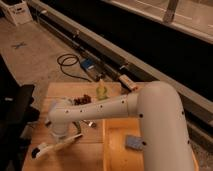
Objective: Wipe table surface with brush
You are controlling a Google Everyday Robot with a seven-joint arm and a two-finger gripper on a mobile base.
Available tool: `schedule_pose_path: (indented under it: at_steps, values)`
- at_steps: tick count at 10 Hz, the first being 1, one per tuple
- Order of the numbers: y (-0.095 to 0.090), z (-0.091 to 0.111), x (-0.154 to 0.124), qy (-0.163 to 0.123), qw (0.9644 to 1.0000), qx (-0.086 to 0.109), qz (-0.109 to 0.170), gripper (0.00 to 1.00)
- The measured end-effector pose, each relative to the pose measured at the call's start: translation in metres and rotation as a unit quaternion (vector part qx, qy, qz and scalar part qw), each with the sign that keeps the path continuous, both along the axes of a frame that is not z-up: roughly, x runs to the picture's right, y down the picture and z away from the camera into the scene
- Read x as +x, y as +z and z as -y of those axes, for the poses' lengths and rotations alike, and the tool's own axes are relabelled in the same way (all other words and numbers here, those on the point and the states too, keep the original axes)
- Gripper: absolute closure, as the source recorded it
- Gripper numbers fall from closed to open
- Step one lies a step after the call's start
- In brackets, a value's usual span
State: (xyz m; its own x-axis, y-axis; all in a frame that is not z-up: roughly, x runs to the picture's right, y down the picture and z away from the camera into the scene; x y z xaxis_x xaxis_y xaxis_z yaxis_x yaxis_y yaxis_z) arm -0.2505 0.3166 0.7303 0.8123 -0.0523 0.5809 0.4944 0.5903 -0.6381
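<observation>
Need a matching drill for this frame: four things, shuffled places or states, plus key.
Things:
1. gripper
2. brush
3. sponge
4. cable

Places or states:
A. coiled on the floor beyond the table
B. in the yellow tray
C. shut on the handle, low over the table's left side
D. slanting across the table surface near its front-left corner

Pairs: 1-C, 2-D, 3-B, 4-A

readable text: none anywhere in view
white box (17, 11) on the floor: dark marks on it, too blurred to read
claw (64, 142): low over the counter (60, 92), front left, closed on the brush (50, 148); no lettering legible
</observation>
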Motion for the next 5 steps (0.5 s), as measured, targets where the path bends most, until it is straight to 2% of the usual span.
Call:
schedule_pose_path:
  at_steps: [1, 3, 5]
  values:
    - [-0.001, -0.012, 0.01, -0.002, 0.9999, -0.01, -0.003, 1.0]
    - [0.003, -0.021, 0.031, 0.005, 0.9994, -0.022, -0.027, 1.0]
    - [0.011, -0.02, 0.052, 0.025, 0.9978, -0.03, -0.054, 1.0]
